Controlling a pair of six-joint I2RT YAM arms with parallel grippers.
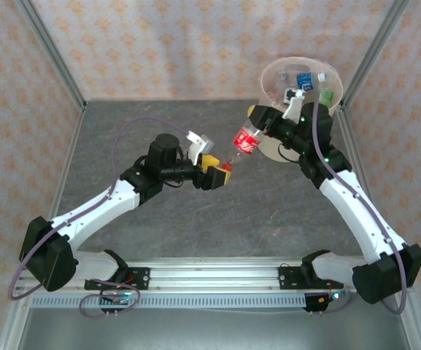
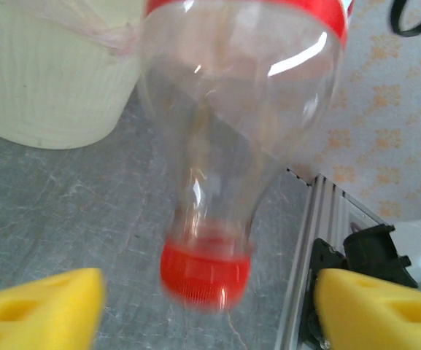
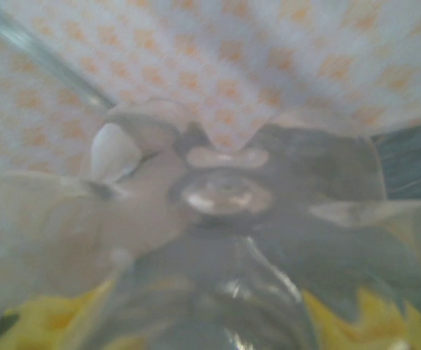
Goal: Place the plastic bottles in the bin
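Bottle count: one red-labelled bottle [image 1: 246, 141] in mid-air between the two claws, with the right claw [image 1: 260, 130] clamped on its base end. The left claw [image 1: 221, 171] gapes wide around the red cap [image 2: 206, 273], not touching it. One bin [image 1: 279, 64], and at least two more bottles [image 1: 305, 79] inside.

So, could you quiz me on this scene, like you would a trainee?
1. True or false: the left gripper clamps the red cap of the clear plastic bottle with the red label.
2. Which holds that bottle? A left gripper, B right gripper, C neither.
3. Fill in: the tall round pale bin stands at the far ___ corner of the table.
Key: 1 false, its yellow fingers stand apart from the cap; 2 B; 3 right.
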